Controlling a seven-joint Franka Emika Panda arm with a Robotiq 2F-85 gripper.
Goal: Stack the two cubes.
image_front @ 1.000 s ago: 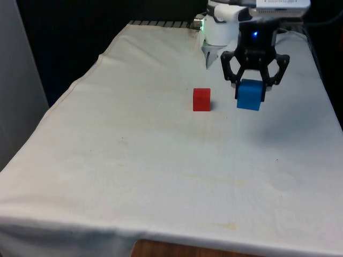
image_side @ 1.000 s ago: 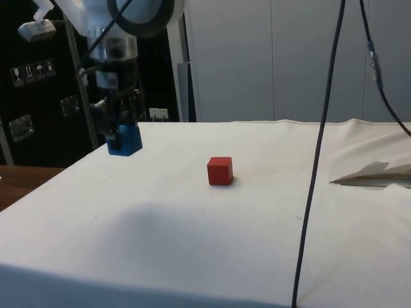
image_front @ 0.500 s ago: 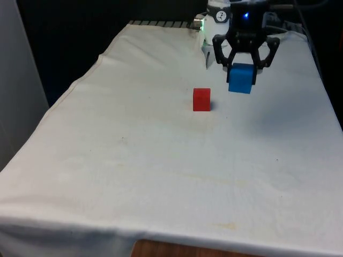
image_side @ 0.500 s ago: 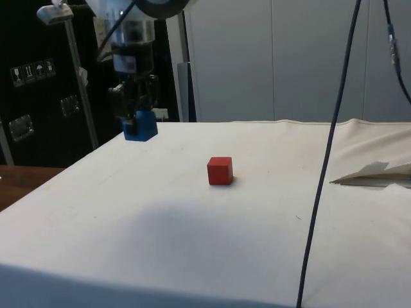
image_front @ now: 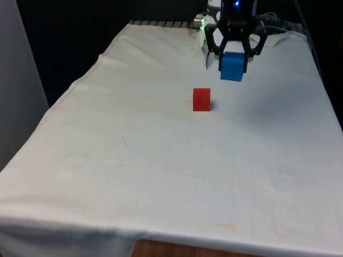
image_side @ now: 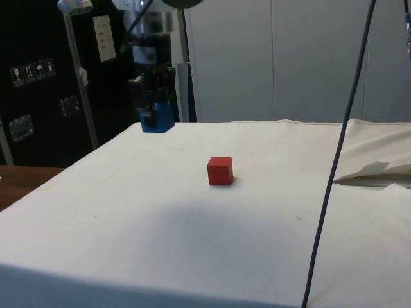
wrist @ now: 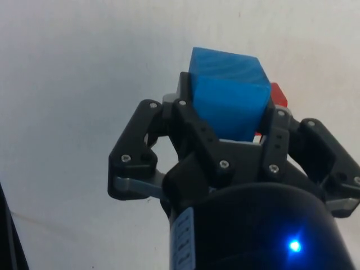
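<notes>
Two cubes matter for you: the blue cube (image_front: pixel 232 66) is clamped between the fingers (wrist: pixel 197 132) above the tabletop (image_front: pixel 161 160), and the red cube (image_front: pixel 201 99) sits lower, toward the front view's left, farther from that camera, so move that way

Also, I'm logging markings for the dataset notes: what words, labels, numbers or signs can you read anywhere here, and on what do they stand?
Paper sheet on the dark cabinets: print too small to read.
Pictogram stickers on the same cabinets: symbols, too blurred to read.
Blue cube, red cube, white cloth: no text.
</notes>
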